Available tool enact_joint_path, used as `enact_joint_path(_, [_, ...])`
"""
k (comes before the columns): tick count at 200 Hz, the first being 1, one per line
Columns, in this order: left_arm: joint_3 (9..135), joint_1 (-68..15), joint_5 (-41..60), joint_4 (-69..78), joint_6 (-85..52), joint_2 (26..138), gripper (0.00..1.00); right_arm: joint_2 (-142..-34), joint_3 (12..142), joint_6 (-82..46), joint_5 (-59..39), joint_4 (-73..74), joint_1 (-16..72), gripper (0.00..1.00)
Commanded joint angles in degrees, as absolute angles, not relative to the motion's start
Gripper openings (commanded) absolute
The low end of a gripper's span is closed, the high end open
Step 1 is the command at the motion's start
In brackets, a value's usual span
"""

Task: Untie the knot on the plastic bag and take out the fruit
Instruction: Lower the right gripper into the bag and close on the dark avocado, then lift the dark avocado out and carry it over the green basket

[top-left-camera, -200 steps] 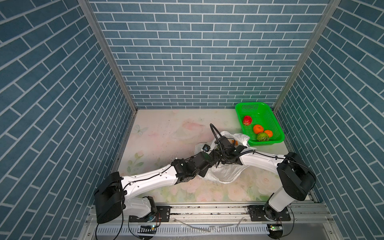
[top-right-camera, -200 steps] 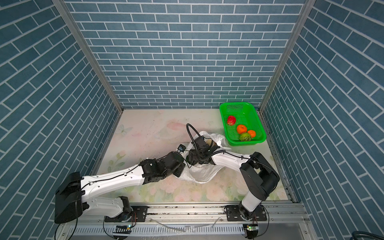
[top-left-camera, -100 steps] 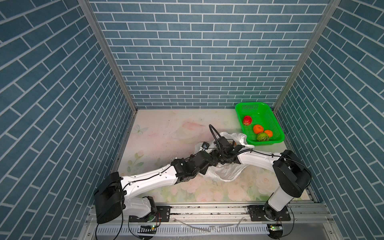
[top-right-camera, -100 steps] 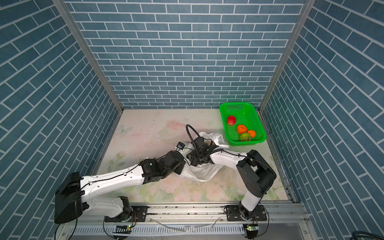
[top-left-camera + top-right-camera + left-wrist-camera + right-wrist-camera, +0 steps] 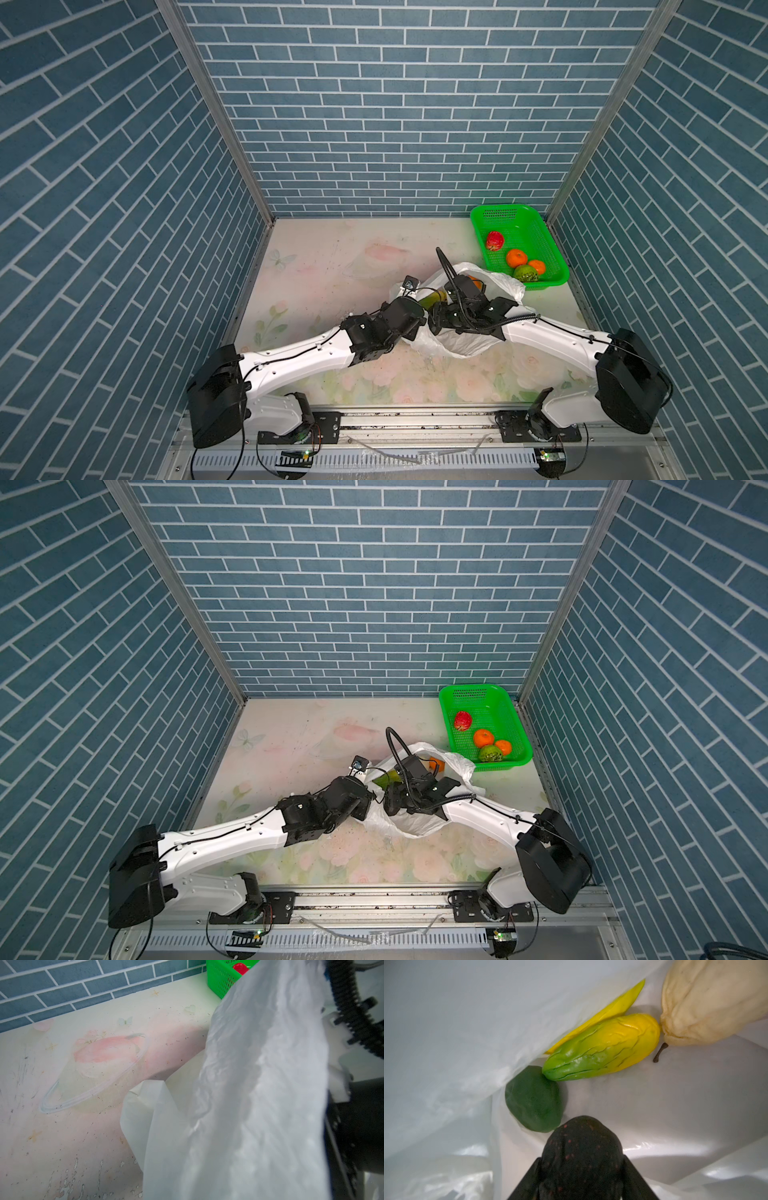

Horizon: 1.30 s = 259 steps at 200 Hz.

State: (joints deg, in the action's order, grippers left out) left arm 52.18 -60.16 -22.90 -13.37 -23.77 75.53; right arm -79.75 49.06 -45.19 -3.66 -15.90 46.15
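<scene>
Our right end effector [image 5: 581, 1160] is inside the plastic bag [image 5: 446, 1022]. Its two black fingers [image 5: 529, 1178] are drawn partway in against either side of a dark avocado [image 5: 581, 1140] flecked with red, so we have that fruit in the grip. Beyond it on the bag's floor we see a dark green round fruit [image 5: 533, 1099]. This touches the green end of a ridged green-and-yellow fruit [image 5: 602, 1049], and a yellow banana [image 5: 612, 1009] is tucked behind under a fold of film. A pale cream fruit [image 5: 712, 1001] with a brown stem touches the yellow end of the ridged one.

Our left end effector [image 5: 423, 323] is closed tight at the bag's rim on the side toward the left edge of the tabletop [image 5: 332, 257]. From its wrist view we see the film [image 5: 259, 1084] rising taut across the right part of the frame, and the fingers themselves are hidden behind it.

In both top views the bag [image 5: 411, 825] lies right of the tabletop's centre with its mouth open and the two arms meeting over it. A small orange piece [image 5: 436, 764] shows at the bag's far side.

A green basket [image 5: 536, 232] stands in the far right corner of the tabletop, just beyond the bag. It holds a red strawberry [image 5: 494, 241], two oranges [image 5: 516, 258] and a green fruit [image 5: 524, 273].
</scene>
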Motion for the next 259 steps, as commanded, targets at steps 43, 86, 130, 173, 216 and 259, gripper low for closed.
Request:
enact_joint_path(43, [54.9, -59.3, -22.5, -12.1, -22.0, 77.3, 0.0, -72.1, 52.3, -43.4, -7.6, -25.5, 46.3, 0.47])
enact_joint_path(86, [56.0, -58.9, -22.0, -11.7, -21.7, 79.0, 0.0, -69.3, 55.2, -42.5, -8.5, -31.5, 47.2, 0.47])
enact_joint_path(130, [56.5, -58.2, -21.4, -11.7, -21.3, 80.1, 0.0, -66.8, 58.5, -40.7, -6.9, -37.8, 47.8, 0.47])
enact_joint_path(173, [57.2, -57.3, -20.7, -11.4, -20.7, 81.2, 0.0, -64.8, 59.7, -40.3, -5.7, -40.7, 48.1, 0.46])
enact_joint_path(216, [58.2, -57.2, -19.7, -11.3, -20.6, 82.8, 0.0, -64.5, 61.7, -38.6, -2.4, -42.5, 48.9, 0.46])
enact_joint_path(259, [59.0, -57.0, -19.1, -11.9, -20.5, 84.0, 0.0, -65.1, 65.7, -37.6, -1.6, -44.6, 50.0, 0.46])
